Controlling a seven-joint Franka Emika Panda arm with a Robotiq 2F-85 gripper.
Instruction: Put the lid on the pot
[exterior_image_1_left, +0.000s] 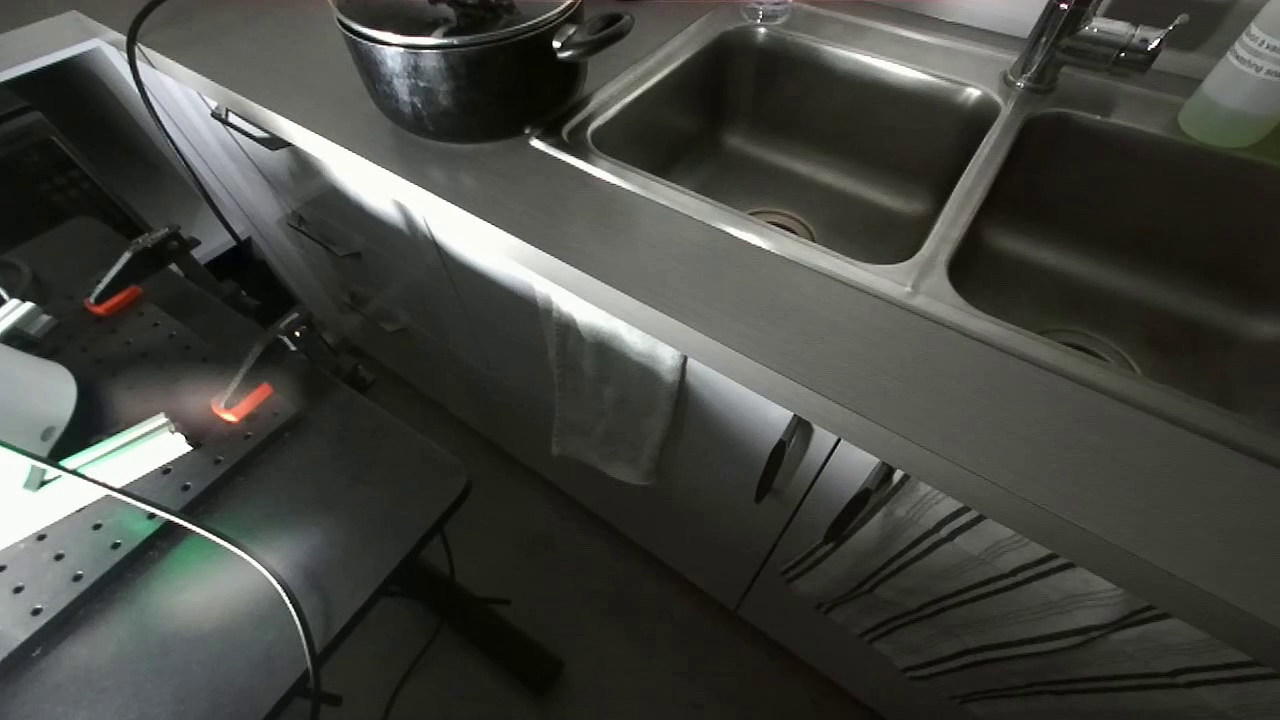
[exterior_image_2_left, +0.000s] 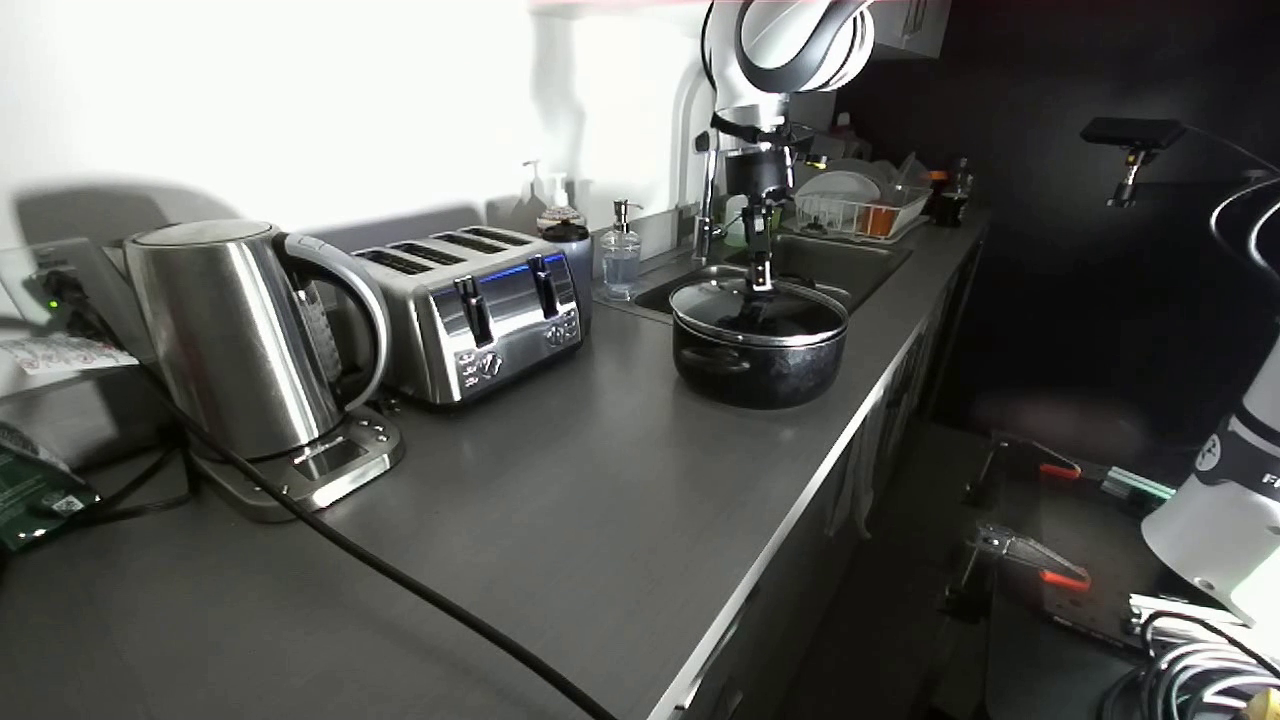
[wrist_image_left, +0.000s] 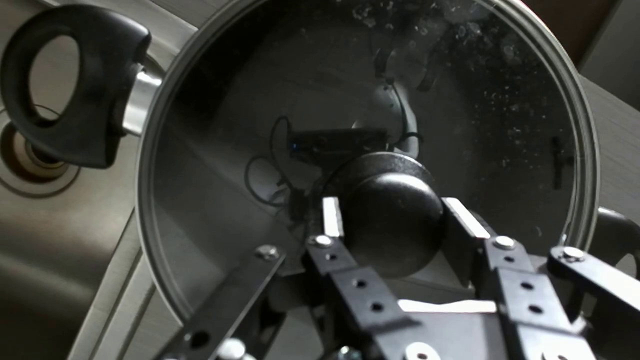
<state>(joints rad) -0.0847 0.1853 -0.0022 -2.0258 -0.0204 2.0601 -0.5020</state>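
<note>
The lid (exterior_image_2_left: 705, 312) is round dark glass with a shiny metal rim and a black round knob. It lies level on the rim of the dark grey pot (exterior_image_2_left: 762, 375), with no gap visible between them. Lid (exterior_image_1_left: 400, 22) and pot (exterior_image_1_left: 460, 90) also show at the top of an exterior view, cut by the frame edge. In the wrist view the lid (wrist_image_left: 225, 130) fills the middle and hides the pot's inside. My gripper (wrist_image_left: 391, 217) has one finger on each side of the knob, seemingly touching it. The gripper (exterior_image_2_left: 761, 278) points straight down.
The double sink (exterior_image_1_left: 780, 140) with faucet (exterior_image_1_left: 1060, 50) is right beside the pot. A toaster (exterior_image_2_left: 480, 310), a kettle (exterior_image_2_left: 230, 330) and a soap dispenser (exterior_image_2_left: 620, 255) stand along the wall. A dish rack (exterior_image_2_left: 860, 215) is behind. The counter's front edge runs close to the pot.
</note>
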